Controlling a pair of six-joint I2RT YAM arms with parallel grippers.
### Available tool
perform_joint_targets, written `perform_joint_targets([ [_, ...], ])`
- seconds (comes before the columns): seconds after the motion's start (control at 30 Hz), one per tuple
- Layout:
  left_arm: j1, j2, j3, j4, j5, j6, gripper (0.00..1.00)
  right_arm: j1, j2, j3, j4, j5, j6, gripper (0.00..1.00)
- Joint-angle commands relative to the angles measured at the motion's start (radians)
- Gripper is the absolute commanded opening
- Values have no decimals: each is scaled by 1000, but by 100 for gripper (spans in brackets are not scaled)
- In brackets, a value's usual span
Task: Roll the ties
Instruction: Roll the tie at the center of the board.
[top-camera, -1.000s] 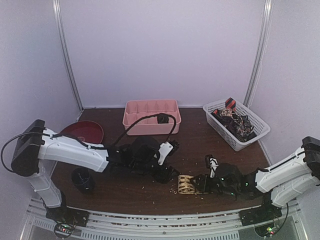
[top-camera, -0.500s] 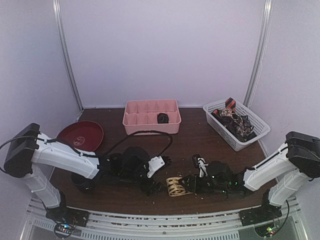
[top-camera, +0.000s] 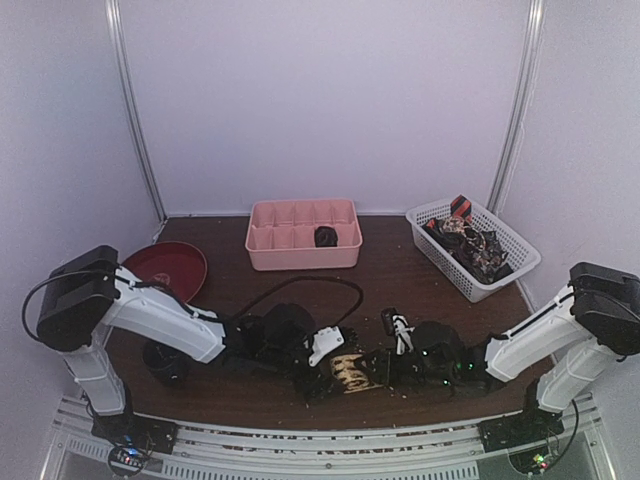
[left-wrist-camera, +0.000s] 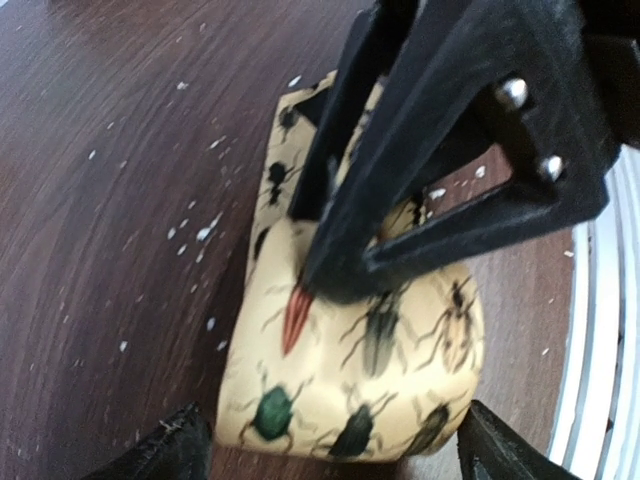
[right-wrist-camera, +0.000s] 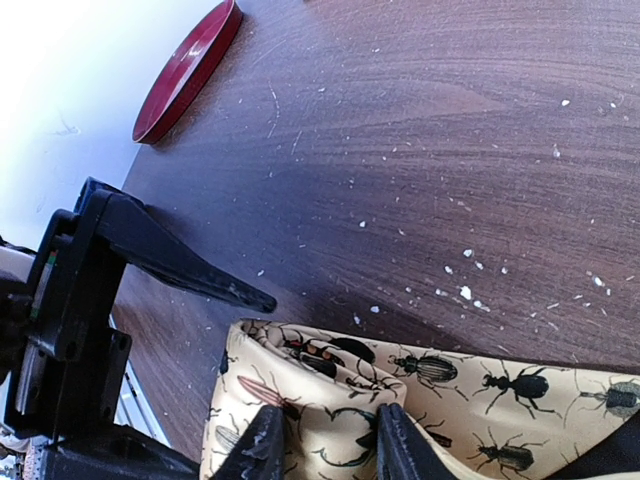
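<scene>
From above, the tan beetle-print tie (top-camera: 348, 368) sits rolled near the front edge of the table (top-camera: 420, 290), between my left gripper (top-camera: 318, 368) and right gripper (top-camera: 378, 366). Left wrist: those jaws stand wide, straddling the roll. Right wrist: my right fingers (right-wrist-camera: 262, 445) pinch a fold of it.

Right gripper (right-wrist-camera: 328, 428) pinches tan tie (right-wrist-camera: 480, 395) (beetle print); red plate (right-wrist-camera: 185, 75) beyond.
</scene>
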Motion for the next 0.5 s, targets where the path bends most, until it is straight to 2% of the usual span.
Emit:
perform_joint_targets([
  [0.0, -1, 36, 39, 110, 90, 47, 85, 9, -11, -8, -15, 8, -12, 33],
  [0.13, -1, 52, 35, 140, 133, 69, 86, 10, -16, -13, -15, 18, -15, 33],
  [0.23, -1, 74, 50, 124, 107, 70, 85, 9, -26, -18, -17, 23, -18, 32],
  [0.33, -1, 96, 65, 116, 74, 80, 78, 10, -38, -23, -21, 32, -20, 33],
  [0.4, -1, 104, 72, 110, 64, 85, 68, 9, -49, -20, -34, 34, -18, 33],
  [0.47, -1, 102, 81, 99, 45, 88, 67, 8, -65, -5, -83, 28, -16, 34],
])
